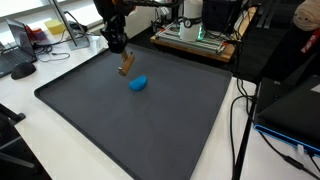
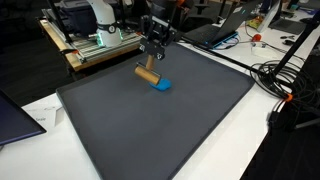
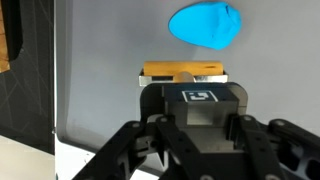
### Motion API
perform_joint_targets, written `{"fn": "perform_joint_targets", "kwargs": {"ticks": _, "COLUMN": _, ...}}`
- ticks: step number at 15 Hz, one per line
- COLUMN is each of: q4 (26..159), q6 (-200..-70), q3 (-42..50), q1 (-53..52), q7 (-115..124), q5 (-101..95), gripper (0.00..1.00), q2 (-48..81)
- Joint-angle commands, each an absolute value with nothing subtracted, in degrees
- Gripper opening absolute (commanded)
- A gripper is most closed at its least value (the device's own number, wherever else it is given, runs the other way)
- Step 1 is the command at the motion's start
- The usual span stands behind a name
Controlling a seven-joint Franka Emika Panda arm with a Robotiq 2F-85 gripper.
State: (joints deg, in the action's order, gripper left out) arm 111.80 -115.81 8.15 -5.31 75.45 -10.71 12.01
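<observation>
Nearest in both exterior views is the bare near half of a dark mat [image 2: 150, 140], which covers most of a white tabletop [image 2: 265, 140]. Farther in, a little left of the mat's middle, lies a blue lump [image 2: 161, 85], rounded and flat on the mat.

Just beyond it and slightly left is the roller [image 2: 147, 73], a short tan wooden one with a handle. It sits tilted under the end effector [image 2: 152, 60], which is clamped on its upper part with the fingers pointing down. Its lower end hangs well above the mat and does not touch it. The roller and the lump are close but apart. In the wrist view the roller [image 3: 183, 72] shows as a tan bar right against the dark housing with its square tag [image 3: 197, 96], and the lump [image 3: 205, 25] lies past it.

The roller looks stiff, light and not fragile. Smooth wood may slip or swivel between the pads, as its tilt suggests. It is best taken across the handle, squarely on opposite sides. The lump looks softer and may give under pressure.

At the far edge, off the mat, stands a wooden frame [image 2: 100, 45] carrying equipment. Cables [image 2: 280, 75] trail off on the right.
</observation>
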Motion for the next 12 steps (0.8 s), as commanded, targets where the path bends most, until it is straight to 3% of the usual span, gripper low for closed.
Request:
{"fn": "perform_joint_targets", "kwargs": {"ticks": 1, "q4": 117.22, "q6": -118.45, "q3": 5.85, "q1": -6.07, "q7": 82.73, "q5": -15.01, "gripper": 0.22, "q2": 6.98}}
{"fn": "perform_joint_targets", "kwargs": {"ticks": 12, "q4": 119.33, "q6": -116.29, "q3": -1.85, "q1": -10.43, "q7": 105.37, "q5": -30.25, "gripper": 0.22, "q2": 5.78}}
